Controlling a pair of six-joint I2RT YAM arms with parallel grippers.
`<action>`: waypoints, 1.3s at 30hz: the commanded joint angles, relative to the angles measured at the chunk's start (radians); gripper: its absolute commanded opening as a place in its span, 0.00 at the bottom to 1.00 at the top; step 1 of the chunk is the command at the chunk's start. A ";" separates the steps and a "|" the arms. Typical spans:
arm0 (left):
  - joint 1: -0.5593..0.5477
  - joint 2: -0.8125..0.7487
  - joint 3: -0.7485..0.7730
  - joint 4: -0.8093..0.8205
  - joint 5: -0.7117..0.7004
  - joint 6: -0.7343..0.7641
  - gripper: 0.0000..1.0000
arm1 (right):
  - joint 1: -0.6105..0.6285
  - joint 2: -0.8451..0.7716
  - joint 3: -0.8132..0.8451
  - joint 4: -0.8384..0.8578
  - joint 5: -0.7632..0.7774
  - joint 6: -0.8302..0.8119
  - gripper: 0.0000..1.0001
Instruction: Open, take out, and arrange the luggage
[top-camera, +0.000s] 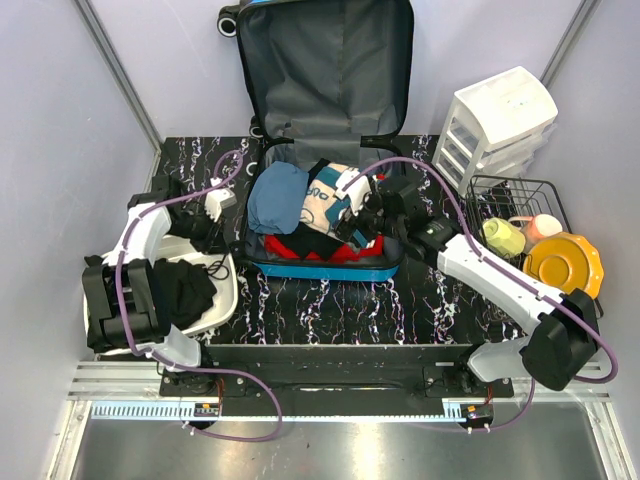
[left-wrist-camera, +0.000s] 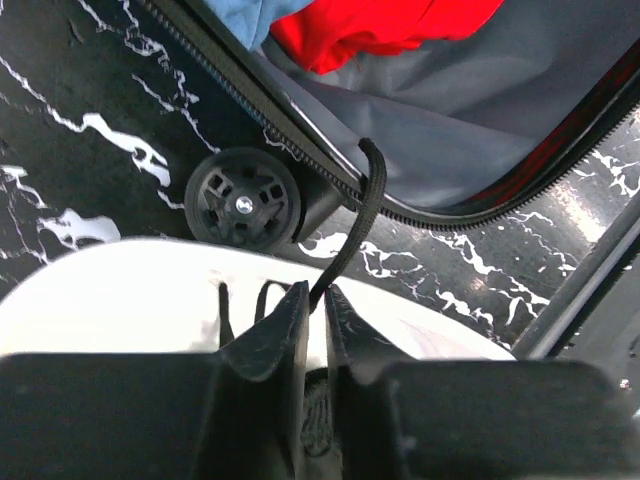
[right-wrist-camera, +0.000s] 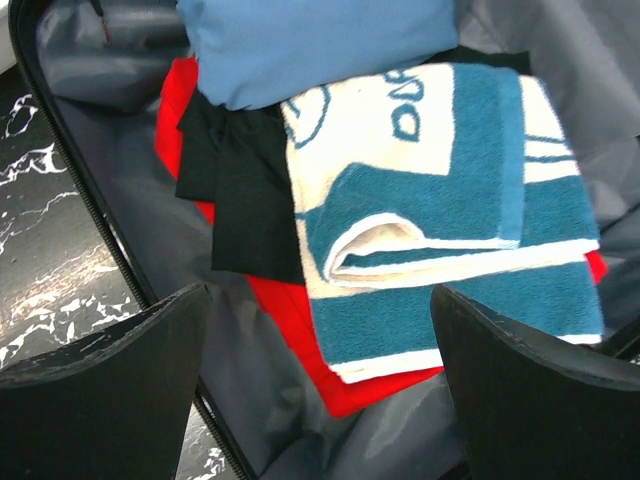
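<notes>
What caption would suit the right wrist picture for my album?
Open right gripper above a folded teal-and-white towel inside the luggage.

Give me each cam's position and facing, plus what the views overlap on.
Top external: fixed above and behind the bases, looking down on the table, the open luggage, the left arm and the right arm.
Left wrist: low over the white tub, facing the luggage's wheel; left gripper shut on a black cord.
Right wrist: above the luggage, looking down on the towel; right gripper open, fingers at the bottom corners.
Shared: both wrist views catch the red garment inside.
</notes>
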 joint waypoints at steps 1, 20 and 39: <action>0.031 -0.091 0.046 -0.104 -0.022 0.093 0.05 | -0.019 -0.003 0.096 -0.022 0.004 -0.039 1.00; 0.364 -0.279 0.032 -0.250 -0.068 0.104 0.78 | 0.070 0.500 0.607 -0.111 -0.165 -0.108 0.88; 0.335 -0.290 0.132 -0.100 0.146 -0.294 0.99 | 0.171 0.821 0.693 0.059 0.161 -0.401 0.59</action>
